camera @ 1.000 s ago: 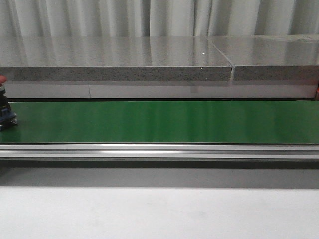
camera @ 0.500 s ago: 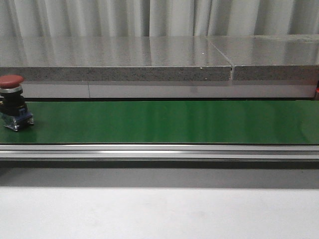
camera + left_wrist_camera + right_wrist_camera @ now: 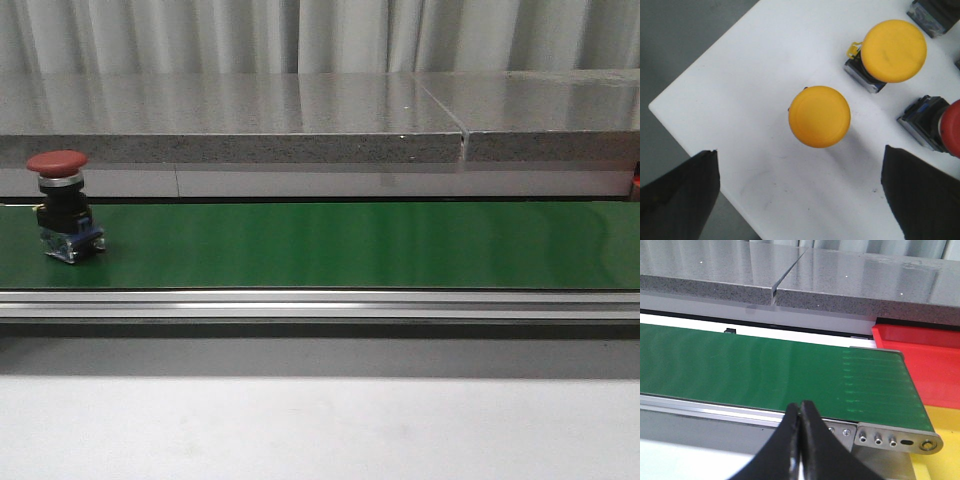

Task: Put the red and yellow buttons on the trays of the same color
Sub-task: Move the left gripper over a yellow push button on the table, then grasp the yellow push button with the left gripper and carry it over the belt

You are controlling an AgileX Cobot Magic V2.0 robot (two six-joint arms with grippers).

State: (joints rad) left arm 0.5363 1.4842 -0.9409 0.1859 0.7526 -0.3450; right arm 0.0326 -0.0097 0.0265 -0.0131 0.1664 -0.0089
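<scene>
green belt carries upright red button.

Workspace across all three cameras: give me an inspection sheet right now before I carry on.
Surface: green conveyor belt running across the front view; white supply board under the left wrist.
Job's things: one red button upright near the belt's left end; two yellow buttons and part of another red button on the white board; red tray and yellow tray beyond the belt's end in the right wrist view.
Clutter: nothing seen.
Grippers: left gripper open, holding nothing, above the board; right gripper shut, holding nothing.
Cables: nothing seen.
Surroundings: grey stone-look slabs and a curtain behind the belt.
</scene>
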